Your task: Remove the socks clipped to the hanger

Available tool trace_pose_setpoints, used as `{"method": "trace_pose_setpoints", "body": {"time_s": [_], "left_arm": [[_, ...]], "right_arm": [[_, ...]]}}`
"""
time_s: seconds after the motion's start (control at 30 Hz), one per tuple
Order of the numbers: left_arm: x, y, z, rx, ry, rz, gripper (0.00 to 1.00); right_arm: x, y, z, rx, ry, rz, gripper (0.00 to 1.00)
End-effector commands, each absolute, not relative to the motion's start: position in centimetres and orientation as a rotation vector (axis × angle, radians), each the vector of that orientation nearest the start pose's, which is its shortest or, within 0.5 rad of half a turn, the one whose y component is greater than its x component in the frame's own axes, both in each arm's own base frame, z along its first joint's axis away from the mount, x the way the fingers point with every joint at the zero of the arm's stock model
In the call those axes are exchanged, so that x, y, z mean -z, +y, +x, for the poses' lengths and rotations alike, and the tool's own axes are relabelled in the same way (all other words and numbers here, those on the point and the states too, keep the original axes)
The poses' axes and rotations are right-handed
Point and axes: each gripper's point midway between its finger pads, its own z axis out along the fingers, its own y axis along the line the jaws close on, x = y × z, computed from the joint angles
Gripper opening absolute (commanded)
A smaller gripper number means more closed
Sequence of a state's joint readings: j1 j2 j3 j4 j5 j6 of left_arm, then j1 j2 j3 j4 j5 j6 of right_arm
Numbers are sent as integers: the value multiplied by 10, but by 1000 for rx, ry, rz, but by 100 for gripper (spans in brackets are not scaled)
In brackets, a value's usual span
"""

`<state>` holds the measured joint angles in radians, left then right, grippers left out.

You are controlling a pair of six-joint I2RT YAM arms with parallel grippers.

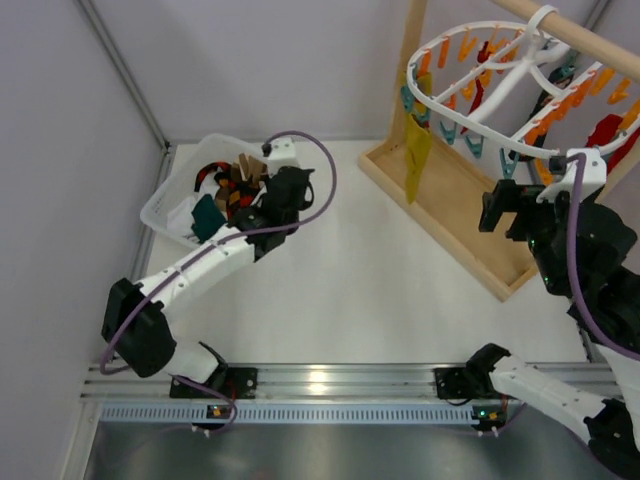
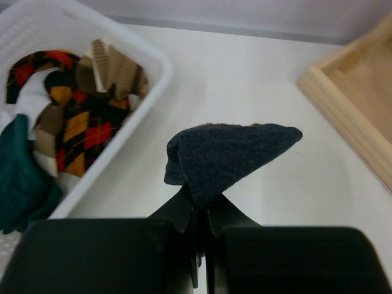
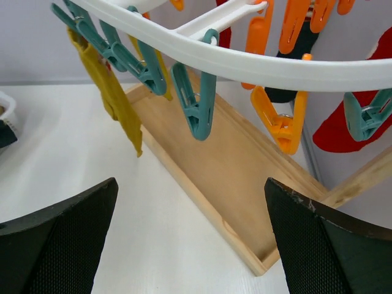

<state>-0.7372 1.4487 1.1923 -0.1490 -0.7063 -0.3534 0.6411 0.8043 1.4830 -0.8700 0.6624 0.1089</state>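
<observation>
The white bench (image 1: 350,290) is matte, closed in by pale grey walls (image 1: 250,60), with a metal rail (image 1: 330,380) along its near edge. The left tool (image 2: 201,209) is clamped on a dark navy sock (image 2: 229,153) just beside the white basket (image 2: 156,55). The right tool (image 3: 191,184) stands wide apart under the hanger (image 3: 245,61). A yellow sock (image 3: 113,92) and a red sock (image 3: 343,131) hang clipped there, above the wooden stand (image 1: 450,210).

The white desk (image 1: 350,290) carries a white plastic basket (image 1: 158,214) at its far left corner and a stand's shallow wooden tray base (image 1: 462,218) at far right, well apart; a metal rail (image 1: 340,381) seems to run along its near edge
</observation>
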Motion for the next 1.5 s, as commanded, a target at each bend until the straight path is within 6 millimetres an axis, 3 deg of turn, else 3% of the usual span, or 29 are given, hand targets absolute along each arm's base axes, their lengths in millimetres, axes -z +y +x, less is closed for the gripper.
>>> {"method": "trace_pose_setpoints", "body": {"time_s": [0.0,0.1,0.13,0.17,0.27,0.33,0.37,0.43,0.47,0.5,0.57,0.7,0.73,0.8,0.83,0.9,0.93,1.0,1.03,1.07,1.1,1.13,1.27,1.3,1.33,1.37,1.4,1.43,1.47], "left_arm": [[-263,-149,399,53,1890,-274,0],[-258,-101,428,48,1897,-416,0],[-245,-90,438,43,1928,-451,0],[-248,-56,449,5,1907,-537,0],[-226,-10,471,-26,1928,-661,0],[-225,7,487,-51,1927,-672,0],[-204,16,496,-83,1969,-678,0],[-196,24,503,-100,1989,-686,17],[-187,29,501,-114,2004,-720,53],[-181,29,499,-119,2012,-732,74],[-169,27,492,-105,2036,-748,90],[-183,9,478,18,2049,-695,98],[-203,-2,472,90,2024,-667,98],[-221,-22,461,152,2008,-599,98],[-241,-49,452,192,1991,-501,98],[-261,-90,443,262,1980,-360,98],[-270,-133,432,325,1976,-211,98],[-279,-191,413,474,1954,15,98],[-297,-231,403,569,1853,160,98],[-305,-265,381,715,1806,310,98],[-304,-281,373,760,1759,380,98],[-319,-305,360,809,1668,447,98],[-334,-361,331,912,1536,513,98],[-322,-366,342,837,1567,453,98],[-332,-386,331,821,1540,462,98],[-330,-394,331,780,1544,443,98],[-310,-399,343,667,1580,414,98],[-320,-416,334,660,1557,409,98],[-313,-424,336,623,1568,401,98]], "right_arm": [[-425,40,204,-82,1702,-23,100],[-426,37,194,-116,1682,-24,99],[-425,34,189,-126,1672,-20,99],[-425,33,187,-134,1667,-20,99],[-424,32,182,-143,1665,-35,99],[-422,30,178,-141,1672,-40,99],[-421,29,177,-140,1674,-37,99],[-418,28,176,-144,1676,-35,99],[-417,29,175,-153,1675,-30,99],[-415,30,175,-161,1676,-37,100],[-412,31,175,-167,1679,-33,99],[-404,38,181,-170,1706,-40,99],[-401,40,183,-171,1714,-41,99],[-400,43,185,-185,1710,-33,99],[-397,44,186,-191,1711,-31,99],[-397,47,186,-218,1698,-25,100],[-397,49,186,-236,1683,-18,100],[-396,52,185,-262,1675,-17,100],[-396,52,184,-271,1669,-15,100],[-396,52,184,-277,1665,-7,99],[-396,54,183,-293,1662,-11,99],[-397,53,180,-304,1655,-10,100],[-400,53,173,-342,1639,-8,99],[-401,52,171,-347,1635,-6,99],[-402,51,169,-355,1629,1,99],[-402,50,168,-356,1627,2,99],[-402,48,167,-356,1626,7,99],[-402,48,166,-361,1623,9,99],[-402,48,165,-361,1625,6,99]]}}
